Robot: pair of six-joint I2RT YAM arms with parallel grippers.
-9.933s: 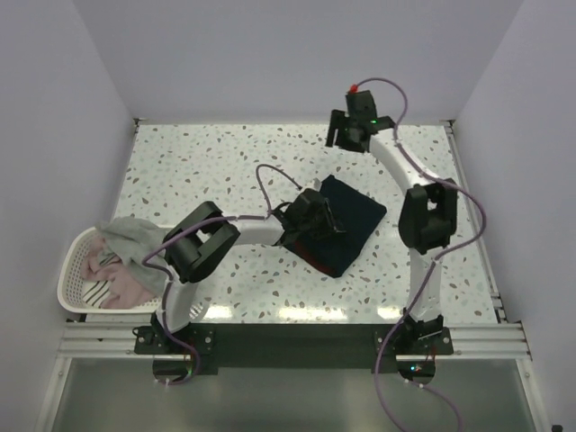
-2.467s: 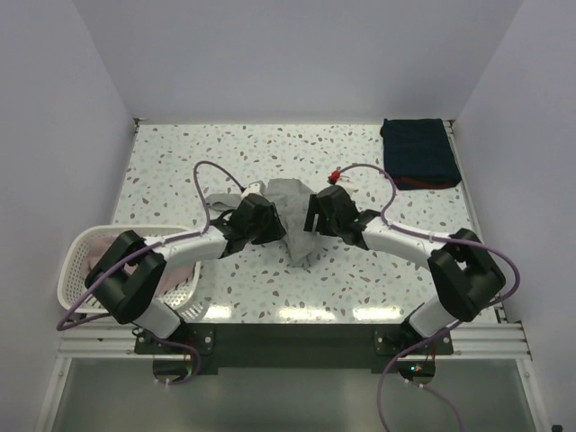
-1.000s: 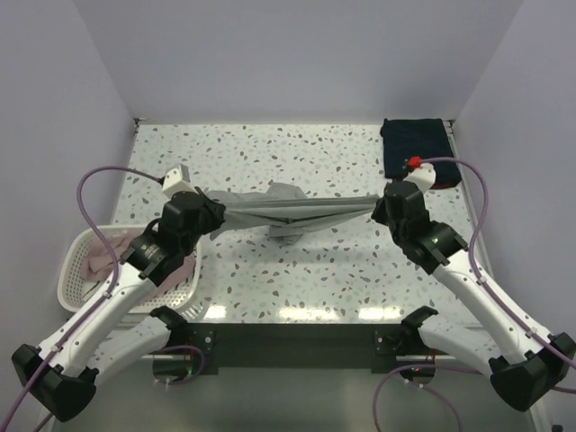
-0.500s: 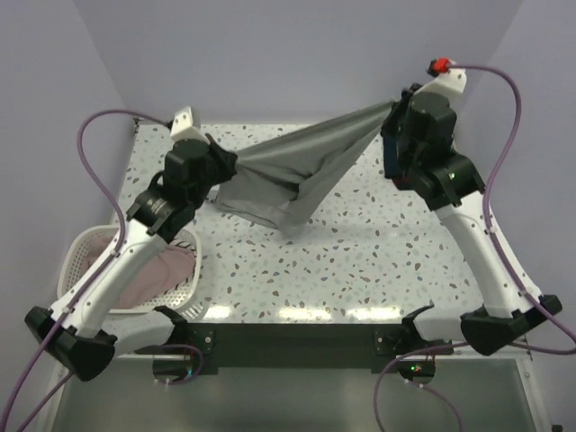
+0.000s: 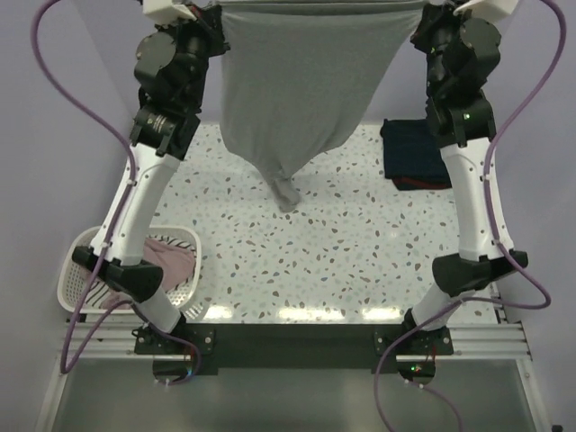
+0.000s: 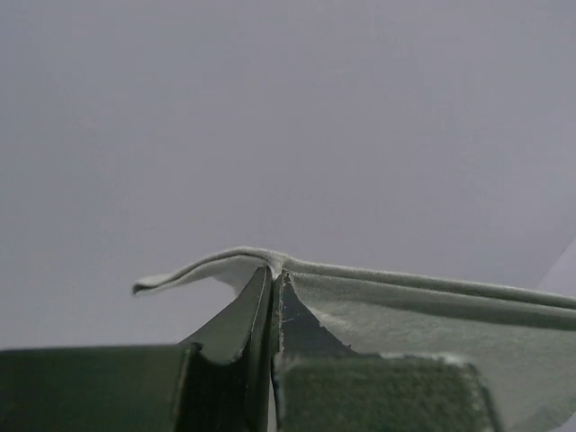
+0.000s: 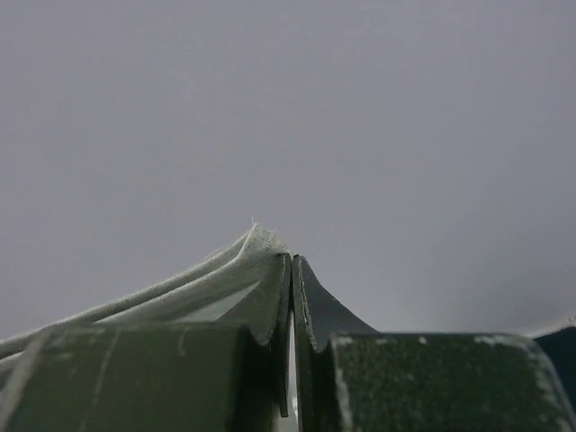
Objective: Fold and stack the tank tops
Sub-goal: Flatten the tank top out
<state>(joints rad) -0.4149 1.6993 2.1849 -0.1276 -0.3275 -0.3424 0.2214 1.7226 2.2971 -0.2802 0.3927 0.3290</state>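
Grey tank top (image 5: 301,99) is held high above the speckled table (image 5: 360,261), stretched by one edge between the two raised arms so that it hangs as a broad sheet narrowing to a bunched tip; whether that tip touches the table cannot be told from above. A white slotted basket (image 5: 65,283) is seen at the near left corner of the table, and a navy tank top (image 5: 416,157) with a strip of dark red trim is laid as a neat folded rectangle at the far right edge, well apart from the basket. Pinkish tank tops (image 5: 171,256) are left crumpled inside the basket. The left gripper (image 6: 273,277) is shown with its jaws pressed together on a corner of the grey cloth, a short tab of fabric sticking out beyond them, and the right gripper (image 7: 291,265) is likewise clamped on the opposite corner, with several layers of the hem pinched between its jaws. The task is judged to be at an early stage: one top appears folded and placed, the grey one is lifted and spread but not yet laid out or folded, and the pinkish ones are untouched, so most of the folding and all of the stacking remain.
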